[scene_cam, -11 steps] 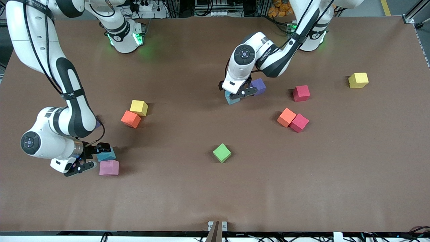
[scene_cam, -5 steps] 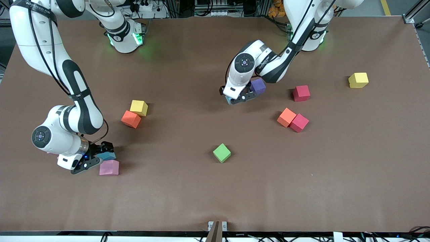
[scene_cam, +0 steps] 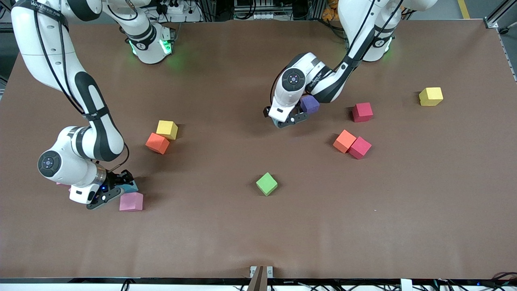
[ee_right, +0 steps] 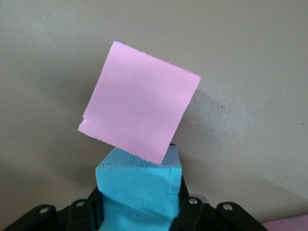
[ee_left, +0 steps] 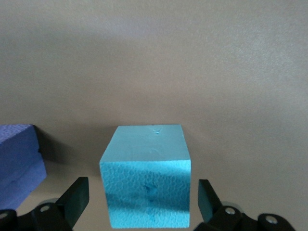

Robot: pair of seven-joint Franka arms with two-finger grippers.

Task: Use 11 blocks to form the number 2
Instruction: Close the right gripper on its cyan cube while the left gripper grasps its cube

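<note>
Table [scene_cam: 226, 238] of brown colour carries the scattered blocks. Right gripper [scene_cam: 108, 193] is low at the right arm's end, its fingers [ee_right: 188, 211] pinching a light blue block [ee_right: 139, 195]; a pink block [scene_cam: 131, 201] lies just beside. Left gripper [scene_cam: 287, 119] is low at the middle, fingers [ee_left: 77, 197] spread on both sides of another light blue block [ee_left: 147, 175], not pressing it; a purple block [scene_cam: 310, 103] is beside. Green block [scene_cam: 266, 184] lies alone, nearer to the front camera

White arms [scene_cam: 48, 48] with black joint bands, cables, green-lit bases [scene_cam: 151, 46].
</note>
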